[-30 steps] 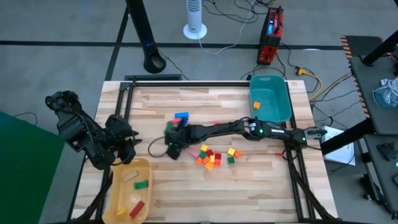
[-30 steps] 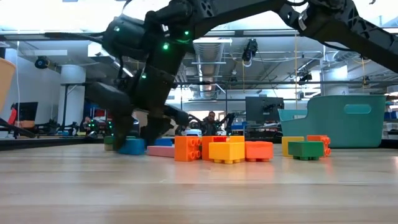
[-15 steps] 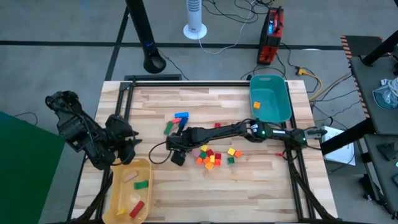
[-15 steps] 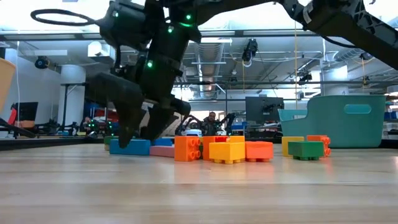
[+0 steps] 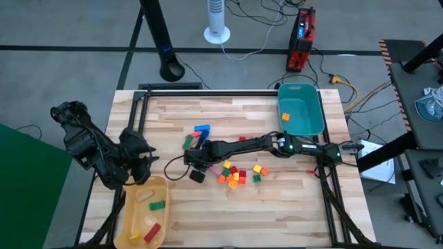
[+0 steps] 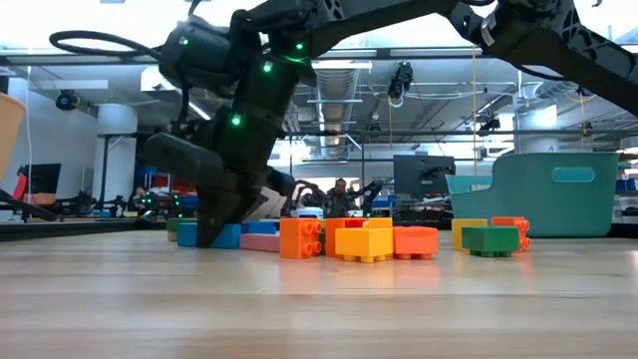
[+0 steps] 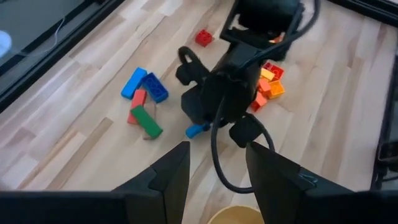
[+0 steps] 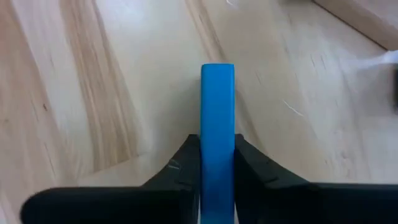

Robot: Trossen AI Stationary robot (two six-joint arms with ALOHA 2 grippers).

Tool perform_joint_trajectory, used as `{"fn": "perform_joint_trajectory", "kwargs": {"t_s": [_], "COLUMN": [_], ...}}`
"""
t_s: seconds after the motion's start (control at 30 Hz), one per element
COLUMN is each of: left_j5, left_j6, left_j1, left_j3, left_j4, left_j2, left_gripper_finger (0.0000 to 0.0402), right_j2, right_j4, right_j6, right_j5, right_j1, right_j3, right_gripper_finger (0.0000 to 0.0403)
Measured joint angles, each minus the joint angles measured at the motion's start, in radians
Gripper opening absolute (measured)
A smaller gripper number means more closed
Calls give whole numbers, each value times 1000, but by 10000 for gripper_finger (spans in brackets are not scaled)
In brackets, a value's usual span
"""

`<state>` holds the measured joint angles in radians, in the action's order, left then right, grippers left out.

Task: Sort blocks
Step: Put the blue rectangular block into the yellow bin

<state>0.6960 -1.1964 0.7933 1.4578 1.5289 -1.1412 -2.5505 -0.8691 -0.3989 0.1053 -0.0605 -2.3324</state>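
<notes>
Reaching across the pale wooden table [image 5: 291, 200], the right arm had its right gripper [image 5: 196, 164] low at the left edge of the loose heap of small coloured toy blocks [image 5: 235, 173], apparently to lift one out for sorting. Its fingers [image 8: 252, 168] were pressed onto a thin blue bar block [image 8: 217, 130], pinching it at the tabletop. The left gripper [image 5: 136, 163] waited half spread beside the yellow plastic tray [image 5: 130, 200], which already held a few blocks.
</notes>
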Motion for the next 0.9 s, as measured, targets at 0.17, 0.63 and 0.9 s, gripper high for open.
{"fn": "perform_joint_trajectory", "kwargs": {"t_s": [0.17, 0.63, 0.9], "left_j5": [-3, 65, -29], "left_j6": [272, 502, 691], "left_j1": [0, -64, -228], "left_j3": [-1, -15, -16], "left_j4": [-143, -458, -709], "left_j2": [0, -22, -103], "left_gripper_finger": [144, 144, 144], "right_j2": [62, 539, 661], "right_j4": [-10, -118, -64], "right_j6": [28, 209, 308], "right_j5": [-110, -162, -157], "right_j1": [4, -79, -78], "right_j3": [-7, 62, 116], "right_gripper_finger": [50, 52, 53]}}
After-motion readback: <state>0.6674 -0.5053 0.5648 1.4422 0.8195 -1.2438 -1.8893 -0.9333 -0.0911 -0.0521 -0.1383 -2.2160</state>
